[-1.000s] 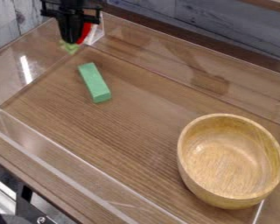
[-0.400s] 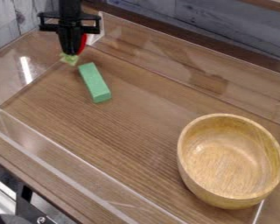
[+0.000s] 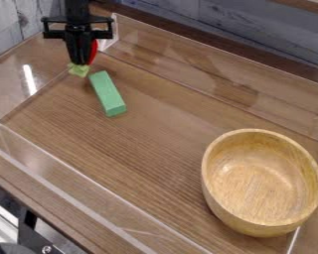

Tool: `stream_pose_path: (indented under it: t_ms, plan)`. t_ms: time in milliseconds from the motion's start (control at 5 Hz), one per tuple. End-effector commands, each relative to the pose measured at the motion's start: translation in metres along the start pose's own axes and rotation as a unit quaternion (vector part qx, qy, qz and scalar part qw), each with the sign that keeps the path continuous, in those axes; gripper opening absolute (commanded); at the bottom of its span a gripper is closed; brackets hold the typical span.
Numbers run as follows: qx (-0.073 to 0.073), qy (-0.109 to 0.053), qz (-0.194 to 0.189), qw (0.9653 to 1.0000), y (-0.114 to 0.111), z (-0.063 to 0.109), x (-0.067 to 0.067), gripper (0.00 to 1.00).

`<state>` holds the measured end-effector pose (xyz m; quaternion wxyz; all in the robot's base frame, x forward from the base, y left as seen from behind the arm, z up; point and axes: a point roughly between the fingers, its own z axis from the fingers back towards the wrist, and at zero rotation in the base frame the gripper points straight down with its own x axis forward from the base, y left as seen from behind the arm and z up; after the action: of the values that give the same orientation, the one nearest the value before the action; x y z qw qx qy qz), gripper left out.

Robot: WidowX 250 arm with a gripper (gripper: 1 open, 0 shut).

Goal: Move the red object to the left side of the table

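The red object (image 3: 79,52) hangs between the black fingers of my gripper (image 3: 79,57) at the far left of the table (image 3: 162,149). Only a strip of its red body and the light-green leafy stub at the bottom show; the fingers hide the rest. The gripper points straight down and is shut on the red object, with the green stub close to the tabletop. Whether the stub touches the wood I cannot tell.
A green rectangular block (image 3: 107,92) lies just right of and in front of the gripper. A wooden bowl (image 3: 262,181) stands at the near right. Low clear acrylic walls (image 3: 29,149) border the tabletop, one close to the gripper's left.
The gripper has come down slightly with the red object and rolled a little about its vertical axis. The block and bowl have not moved.
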<state>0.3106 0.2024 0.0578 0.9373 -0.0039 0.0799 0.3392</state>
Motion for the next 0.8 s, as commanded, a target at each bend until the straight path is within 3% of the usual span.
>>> stream_pose_path:
  t_ms: [0, 400, 600]
  plan:
    - [-0.019, -0.053, 0.007, 0.9984, -0.001, 0.05, -0.001, 0.0]
    - [-0.035, -0.049, -0.002, 0.9982, 0.005, 0.062, -0.01, 0.0]
    - [-0.023, -0.045, -0.039, 0.998, 0.018, 0.048, -0.03, 0.0]
